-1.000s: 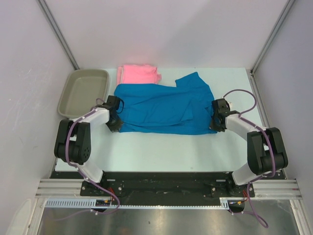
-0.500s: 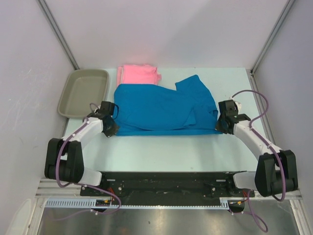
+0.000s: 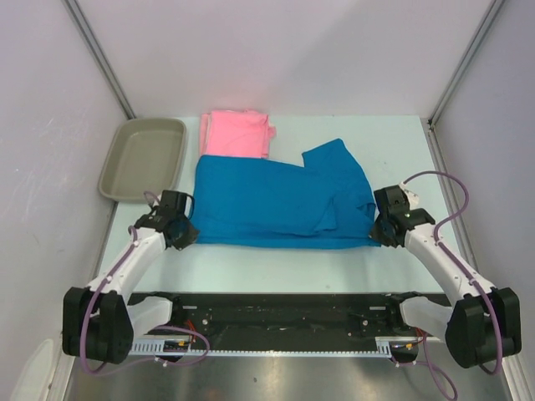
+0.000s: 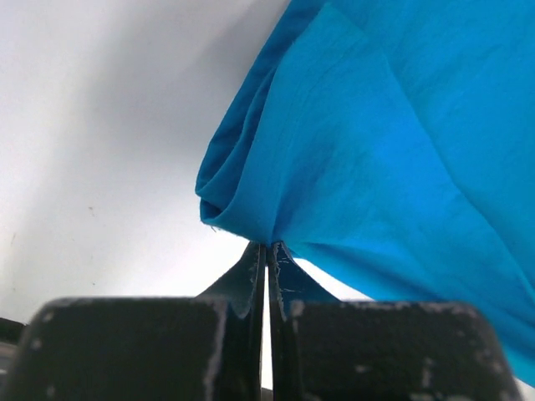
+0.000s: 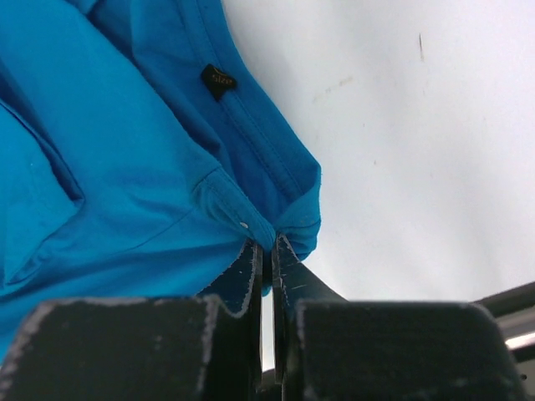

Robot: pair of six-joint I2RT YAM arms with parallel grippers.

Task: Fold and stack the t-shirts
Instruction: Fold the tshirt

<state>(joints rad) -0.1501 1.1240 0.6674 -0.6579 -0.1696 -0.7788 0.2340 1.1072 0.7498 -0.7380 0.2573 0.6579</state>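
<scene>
Blue t-shirt (image 3: 276,200): is lying spread on the table (image 3: 276,267), just right of the tray (image 3: 113,180), one sleeve sticking out on the side far from the tray.
Pink t-shirt (image 3: 238,134): is sitting as a compact folded pile right of the tray's far end, its near edge meeting the blue one.
Left gripper (image 3: 191,236): is pinching the blue t-shirt's near corner on the tray side, fingers closed on cloth.
Right gripper (image 3: 379,232): is clamping the near corner away from the tray, at the collar.
Done: pink one is looking folded.
Left: blue one is needing more folds, then stacking.
</scene>
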